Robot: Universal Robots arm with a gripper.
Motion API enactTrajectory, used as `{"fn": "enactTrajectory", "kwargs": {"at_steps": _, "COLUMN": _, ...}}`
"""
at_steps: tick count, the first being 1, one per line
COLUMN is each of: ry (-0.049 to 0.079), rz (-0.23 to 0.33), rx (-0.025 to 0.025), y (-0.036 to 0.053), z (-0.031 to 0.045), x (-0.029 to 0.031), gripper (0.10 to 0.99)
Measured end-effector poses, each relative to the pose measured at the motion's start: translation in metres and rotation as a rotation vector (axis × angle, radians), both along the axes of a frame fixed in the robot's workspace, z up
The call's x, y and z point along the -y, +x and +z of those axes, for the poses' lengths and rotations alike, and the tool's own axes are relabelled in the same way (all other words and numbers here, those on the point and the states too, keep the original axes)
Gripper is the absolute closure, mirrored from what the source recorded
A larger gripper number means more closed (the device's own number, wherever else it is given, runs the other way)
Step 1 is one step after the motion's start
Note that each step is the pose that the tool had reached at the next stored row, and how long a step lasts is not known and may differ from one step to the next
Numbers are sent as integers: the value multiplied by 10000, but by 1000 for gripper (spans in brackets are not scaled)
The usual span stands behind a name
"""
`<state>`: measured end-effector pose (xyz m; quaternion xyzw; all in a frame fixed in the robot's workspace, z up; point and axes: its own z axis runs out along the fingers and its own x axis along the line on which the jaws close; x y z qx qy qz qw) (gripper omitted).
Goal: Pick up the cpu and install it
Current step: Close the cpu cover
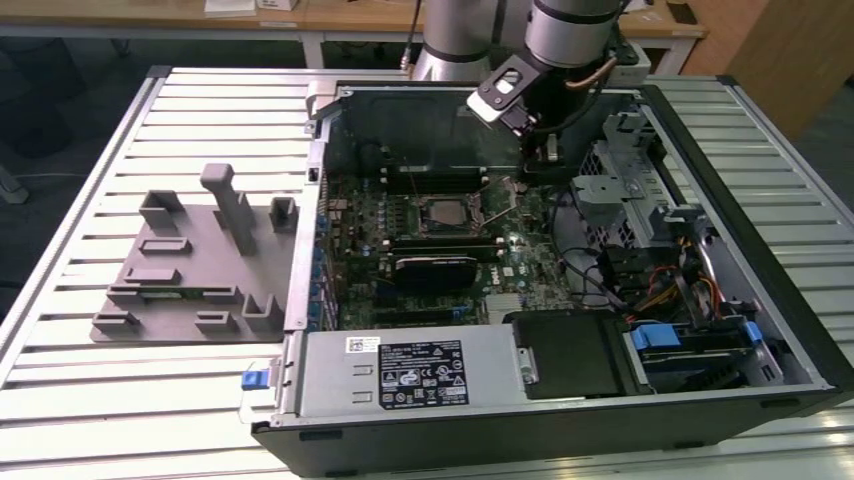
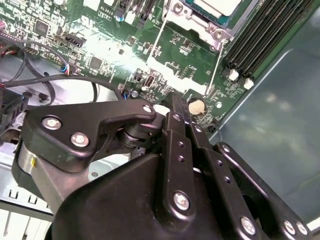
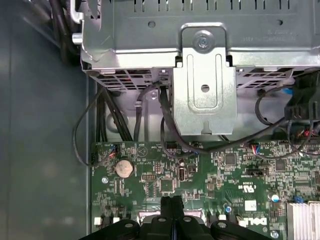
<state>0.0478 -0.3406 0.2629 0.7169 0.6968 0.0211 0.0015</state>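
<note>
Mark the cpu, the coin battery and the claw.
cpu (image 2: 218, 5), second wrist view, on its silver top in the socket.
coin battery (image 3: 124, 168), first wrist view, middle of its round face.
claw (image 3: 172, 203), first wrist view, seam between its shut fingertips.

The gripper (image 3: 171, 204) hangs over the green motherboard (image 3: 220, 175), and its two black fingers are pressed together with nothing visible between them. A round silver coin battery (image 3: 124, 168) sits on the board near the grey case wall (image 3: 40, 150). Beyond the board there is a metal drive cage (image 3: 130, 30) with a bracket (image 3: 205, 95). Black cables (image 3: 167, 125) run from the cage to the board. A ribbed silver heatsink (image 3: 304, 222) is on the board.
</note>
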Motion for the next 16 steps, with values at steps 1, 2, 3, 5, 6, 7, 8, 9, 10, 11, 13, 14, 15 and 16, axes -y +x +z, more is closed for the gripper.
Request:
{"fn": "enactTrajectory", "kwargs": {"at_steps": 1, "ry": -1, "rz": 0, "rx": -2, "y": 7, "z": -10, "x": 0, "gripper": 980}}
{"fn": "enactTrajectory", "kwargs": {"at_steps": 2, "ry": 1, "rz": 0, "rx": -4, "y": 12, "z": -20, "x": 0, "gripper": 980}}
{"fn": "enactTrajectory", "kwargs": {"at_steps": 3, "ry": 0, "rz": 0, "rx": -6, "y": 18, "z": -30, "x": 0, "gripper": 980}}
{"fn": "enactTrajectory", "kwargs": {"at_steps": 5, "ry": 0, "rz": 0, "rx": -12, "y": 30, "z": -52, "x": 0, "gripper": 980}}
{"fn": "enactTrajectory", "kwargs": {"at_steps": 6, "ry": 0, "rz": 0, "rx": -16, "y": 35, "z": -64, "x": 0, "gripper": 980}}
{"fn": "enactTrajectory", "kwargs": {"at_steps": 7, "ry": 0, "rz": 0, "rx": -20, "y": 40, "z": -77, "x": 0, "gripper": 980}}
{"fn": "enactTrajectory", "kwargs": {"at_steps": 8, "ry": -1, "rz": 0, "rx": -24, "y": 44, "z": -91, "x": 0, "gripper": 980}}
{"fn": "enactTrajectory", "kwargs": {"at_steps": 9, "ry": 0, "rz": 0, "rx": -29, "y": 46, "z": -104, "x": 0, "gripper": 980}}
{"fn": "enactTrajectory", "kwargs": {"at_steps": 10, "ry": 0, "rz": 0, "rx": -34, "y": 49, "z": -118, "x": 0, "gripper": 980}}
{"fn": "enactTrajectory", "kwargs": {"at_steps": 11, "ry": 0, "rz": 0, "rx": -40, "y": 52, "z": -133, "x": 0, "gripper": 980}}
{"fn": "enactTrajectory", "kwargs": {"at_steps": 13, "ry": -2, "rz": 0, "rx": -54, "y": 57, "z": -161, "x": 0, "gripper": 980}}
{"fn": "enactTrajectory", "kwargs": {"at_steps": 14, "ry": -2, "rz": 0, "rx": -61, "y": 59, "z": -175, "x": 0, "gripper": 980}}
{"fn": "enactTrajectory", "kwargs": {"at_steps": 15, "ry": -1, "rz": 0, "rx": -69, "y": 62, "z": -191, "x": 0, "gripper": 980}}
{"fn": "enactTrajectory", "kwargs": {"at_steps": 16, "ry": -1, "rz": 0, "rx": -76, "y": 63, "z": -206, "x": 0, "gripper": 980}}
